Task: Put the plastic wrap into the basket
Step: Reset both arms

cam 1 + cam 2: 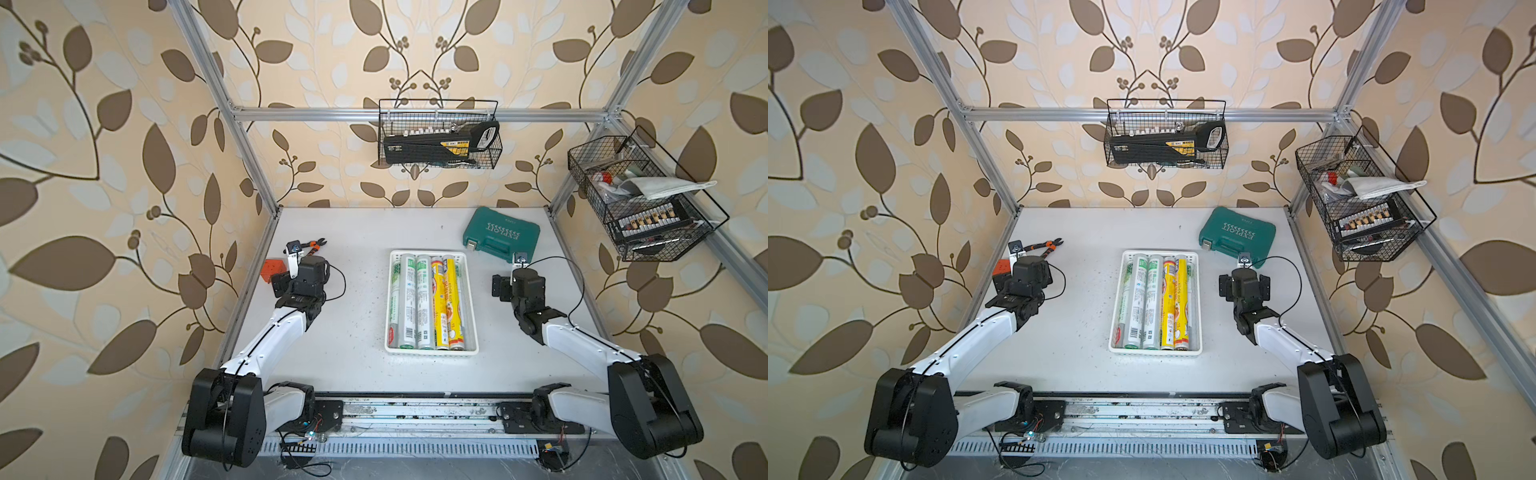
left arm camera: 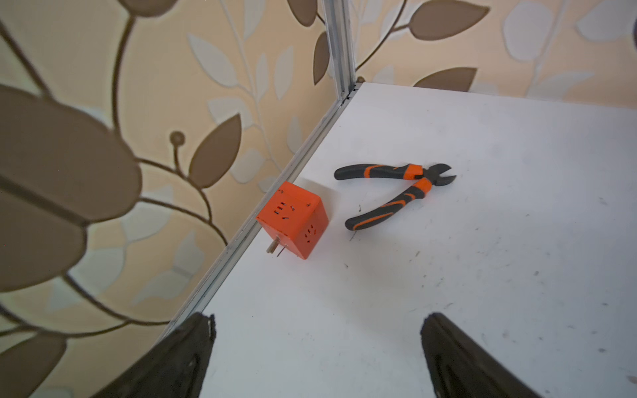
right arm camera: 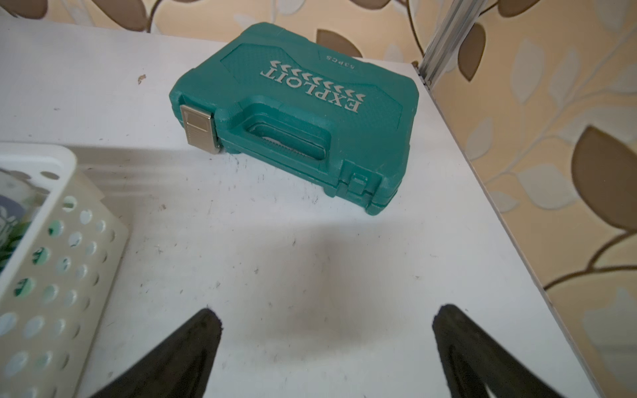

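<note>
Robot lab cell: aluminium frame (image 1: pixel 415 113), wallpaper panels (image 1: pixel 104 124), white table (image 1: pixel 353 249).

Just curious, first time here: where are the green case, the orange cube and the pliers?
green case (image 3: pixel 303 93), right wrist view, lid
orange cube (image 2: pixel 289 206), left wrist view, top face
pliers (image 2: pixel 386 207), left wrist view, one handle

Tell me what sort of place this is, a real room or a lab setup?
Probably a robot test cell dressed as a room: leaf wallpaper sits behind a bare aluminium frame, a white table fills its base, and a wire basket of tools hangs from the frame.
</note>
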`<state>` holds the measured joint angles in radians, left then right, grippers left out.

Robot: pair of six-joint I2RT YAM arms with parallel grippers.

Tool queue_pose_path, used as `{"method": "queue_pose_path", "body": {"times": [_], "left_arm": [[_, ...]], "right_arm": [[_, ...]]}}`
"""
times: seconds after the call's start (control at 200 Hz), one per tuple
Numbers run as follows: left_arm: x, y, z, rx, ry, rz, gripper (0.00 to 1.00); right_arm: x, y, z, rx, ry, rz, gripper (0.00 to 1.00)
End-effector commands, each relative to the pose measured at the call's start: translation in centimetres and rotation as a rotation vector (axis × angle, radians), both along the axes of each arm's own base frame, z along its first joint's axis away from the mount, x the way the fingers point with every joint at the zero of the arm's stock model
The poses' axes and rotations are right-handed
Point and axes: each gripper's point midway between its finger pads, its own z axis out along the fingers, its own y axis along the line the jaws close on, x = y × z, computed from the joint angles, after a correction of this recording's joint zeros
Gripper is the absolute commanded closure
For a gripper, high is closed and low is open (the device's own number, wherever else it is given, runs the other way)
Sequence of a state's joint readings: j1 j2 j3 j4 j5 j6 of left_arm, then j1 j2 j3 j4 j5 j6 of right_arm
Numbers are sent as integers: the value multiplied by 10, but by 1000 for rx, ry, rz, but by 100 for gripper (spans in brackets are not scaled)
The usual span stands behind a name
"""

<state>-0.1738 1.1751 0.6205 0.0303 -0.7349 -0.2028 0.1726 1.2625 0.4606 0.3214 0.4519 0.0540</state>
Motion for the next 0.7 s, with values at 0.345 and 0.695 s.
{"method": "queue_pose_path", "body": {"times": [0.345,0.695], "left_arm": [[5,17,-43,-32,-150,-64,1],[29,-8,-69,-162,-171,-276,1]], "right_arm": [[28,-3,-19,83,-176,95,1],[28,-3,-17,82,-196,102,1]]}}
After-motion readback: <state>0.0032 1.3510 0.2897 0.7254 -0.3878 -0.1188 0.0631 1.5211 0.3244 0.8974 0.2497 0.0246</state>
